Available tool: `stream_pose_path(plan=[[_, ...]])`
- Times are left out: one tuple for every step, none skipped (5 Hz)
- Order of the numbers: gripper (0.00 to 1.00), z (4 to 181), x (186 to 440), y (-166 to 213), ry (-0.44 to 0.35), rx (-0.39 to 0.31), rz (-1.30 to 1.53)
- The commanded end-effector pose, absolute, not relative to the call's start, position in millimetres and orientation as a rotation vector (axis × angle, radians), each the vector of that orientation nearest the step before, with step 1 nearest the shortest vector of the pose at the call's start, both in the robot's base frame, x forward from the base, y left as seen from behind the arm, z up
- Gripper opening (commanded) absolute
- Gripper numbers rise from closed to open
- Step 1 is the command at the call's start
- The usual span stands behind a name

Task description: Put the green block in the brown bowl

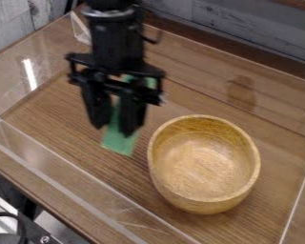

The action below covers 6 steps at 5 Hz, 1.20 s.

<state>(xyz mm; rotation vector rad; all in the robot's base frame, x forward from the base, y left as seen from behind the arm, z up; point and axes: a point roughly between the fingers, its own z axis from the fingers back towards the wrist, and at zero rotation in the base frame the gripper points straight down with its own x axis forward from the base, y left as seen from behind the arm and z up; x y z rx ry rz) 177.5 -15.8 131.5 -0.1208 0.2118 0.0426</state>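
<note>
- My gripper (121, 122) is clamped on the green block (119, 140), left of the brown bowl (204, 162)
- I should carry it right over the rim; release low inside

We see the block (119, 139) hanging between the gripper's (121, 129) fingers above the table (66, 162), just left of the bowl (204, 162).

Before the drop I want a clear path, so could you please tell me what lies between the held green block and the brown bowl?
Nothing: in the camera view, only bare wooden tabletop separates the green block, held in the pincer, from the brown bowl.
</note>
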Motion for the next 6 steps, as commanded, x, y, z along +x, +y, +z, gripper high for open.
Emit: stream_pose_path(plan=[[0.00, 139.6, 183.3, -53.0, 0.149, -0.113, 0.021], [0.00, 128.6, 182.9, -95.9, 0.132, -0.108, 0.006], [0.00, 118.5, 186.1, -125.7, 0.115, -0.109, 0.003], [0.00, 117.8, 188.0, -128.6, 0.103, -0.112, 0.011], [0.00, 123.4, 188.4, -120.5, 0.096, -0.117, 0.021], [0.00, 128.8, 188.6, -112.7, 0.088, -0.123, 0.033]])
